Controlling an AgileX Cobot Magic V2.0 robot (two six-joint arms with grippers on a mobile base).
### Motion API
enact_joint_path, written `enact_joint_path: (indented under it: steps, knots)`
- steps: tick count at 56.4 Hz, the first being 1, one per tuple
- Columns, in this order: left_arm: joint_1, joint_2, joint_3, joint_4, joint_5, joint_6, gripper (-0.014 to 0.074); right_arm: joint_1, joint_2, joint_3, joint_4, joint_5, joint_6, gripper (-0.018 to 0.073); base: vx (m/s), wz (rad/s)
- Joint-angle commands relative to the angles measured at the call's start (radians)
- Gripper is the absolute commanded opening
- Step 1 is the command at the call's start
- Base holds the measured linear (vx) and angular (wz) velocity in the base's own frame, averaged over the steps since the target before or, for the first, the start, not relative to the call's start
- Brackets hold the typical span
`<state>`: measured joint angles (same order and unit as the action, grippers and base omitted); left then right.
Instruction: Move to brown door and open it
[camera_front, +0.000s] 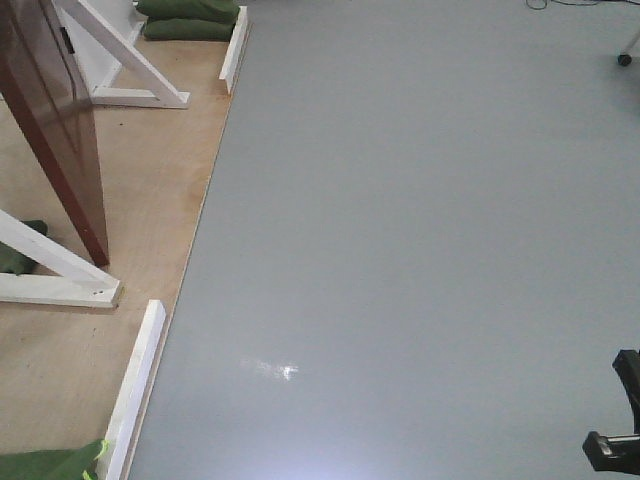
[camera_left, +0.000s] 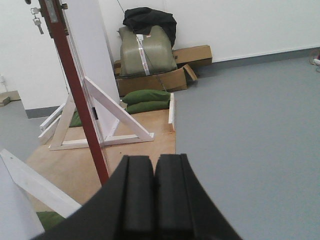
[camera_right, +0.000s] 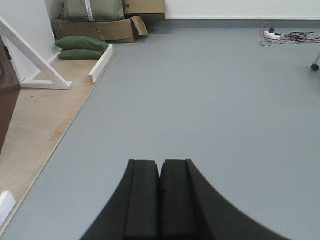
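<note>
Approach step, seemingly. Brown door (camera_front: 50, 120) upper left of front view, standing on plywood platform (camera_front: 150, 180), not within reach. Left tool (camera_left: 154, 167) and right tool (camera_right: 160, 167) pinched closed, empty. Next, probably: drive closer, spread one tool for the handle.

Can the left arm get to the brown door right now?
Probably not. The brown door stands edge-on well ahead of the left gripper, slightly to its left, and nothing sits between them. The gripper is shut, so it would have to open before grabbing.
</note>
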<state>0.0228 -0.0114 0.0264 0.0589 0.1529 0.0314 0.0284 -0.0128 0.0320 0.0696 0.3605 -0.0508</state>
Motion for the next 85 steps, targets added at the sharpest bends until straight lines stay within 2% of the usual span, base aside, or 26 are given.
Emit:
enact_joint_path:
  steps: [1,38,85]
  knots:
    - [0.000,-0.004,-0.017,-0.009,-0.077,-0.006,-0.0006,-0.001,-0.006,0.004,-0.003,-0.074,-0.006,0.0000,0.38,0.05]
    - [0.000,-0.004,-0.017,-0.009,-0.077,-0.006,-0.0006,-0.001,-0.006,0.004,-0.003,-0.074,-0.006,0.0000,0.42,0.11]
    - [0.000,-0.004,-0.017,-0.009,-0.077,-0.006,-0.0006,-0.001,-0.006,0.004,-0.003,-0.074,-0.006,0.0000,0.42,-0.03]
